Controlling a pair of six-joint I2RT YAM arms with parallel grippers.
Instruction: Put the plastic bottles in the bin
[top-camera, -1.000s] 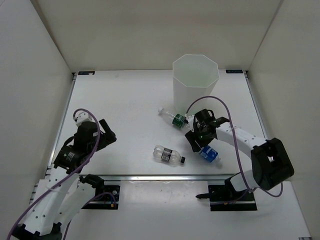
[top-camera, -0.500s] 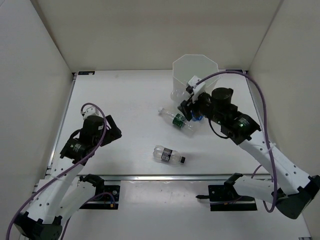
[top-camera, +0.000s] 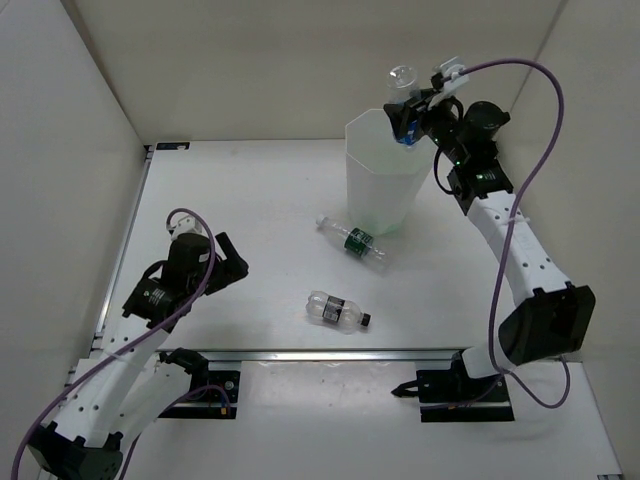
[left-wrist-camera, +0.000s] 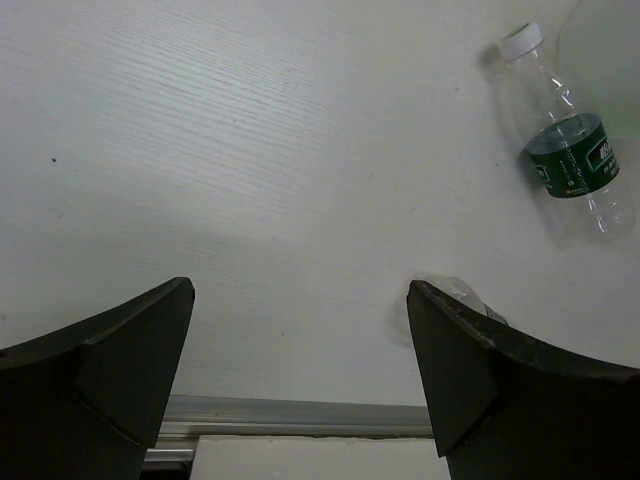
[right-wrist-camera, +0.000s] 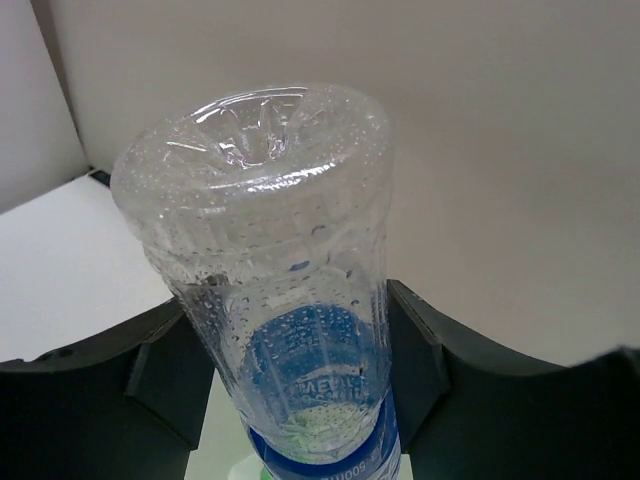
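Note:
My right gripper is shut on the clear blue-label bottle and holds it above the rim of the tall white bin. In the right wrist view the bottle fills the frame between the fingers. A green tint shows through the bin's lower wall. A clear green-label bottle lies on the table in front of the bin and also shows in the left wrist view. A clear dark-label bottle lies nearer the front. My left gripper is open and empty at the left.
White walls enclose the table on three sides. A metal rail runs along the front edge and also shows in the left wrist view.
My right arm has lifted the blue-label bottle from the table at the front right up and back to above the bin's rim. My left gripper has edged slightly right.

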